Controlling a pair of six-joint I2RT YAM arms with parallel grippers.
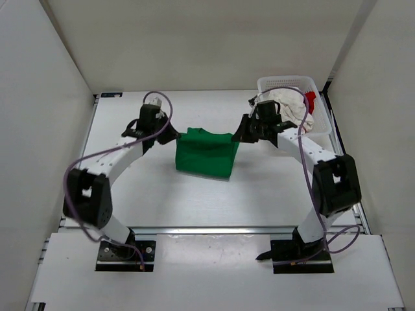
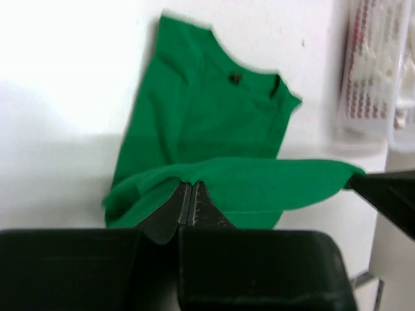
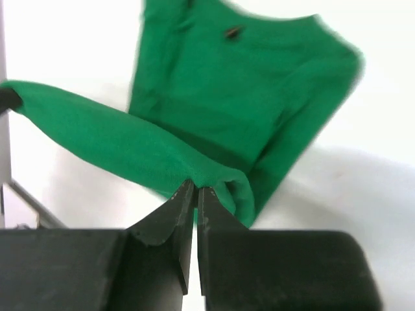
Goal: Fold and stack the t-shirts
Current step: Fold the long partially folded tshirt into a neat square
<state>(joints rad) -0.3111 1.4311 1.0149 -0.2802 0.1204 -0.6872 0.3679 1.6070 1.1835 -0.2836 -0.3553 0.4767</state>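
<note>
The green t-shirt point(image 1: 206, 153) hangs mid-table, its far edge held up between both grippers and the rest draped down onto the table. My left gripper point(image 1: 174, 135) is shut on its left corner, which shows pinched in the left wrist view point(image 2: 189, 183). My right gripper point(image 1: 238, 136) is shut on its right corner, pinched in the right wrist view point(image 3: 196, 186). The shirt's collar and sleeve lie flat below in the left wrist view point(image 2: 214, 110) and the right wrist view point(image 3: 240, 91). The white t-shirt point(image 1: 290, 103) and the red t-shirt point(image 1: 310, 99) lie bunched in the basket.
A white mesh basket point(image 1: 290, 83) stands at the back right, right behind my right arm. White walls close the table on the left, back and right. A metal rail point(image 1: 214, 229) runs along the near edge.
</note>
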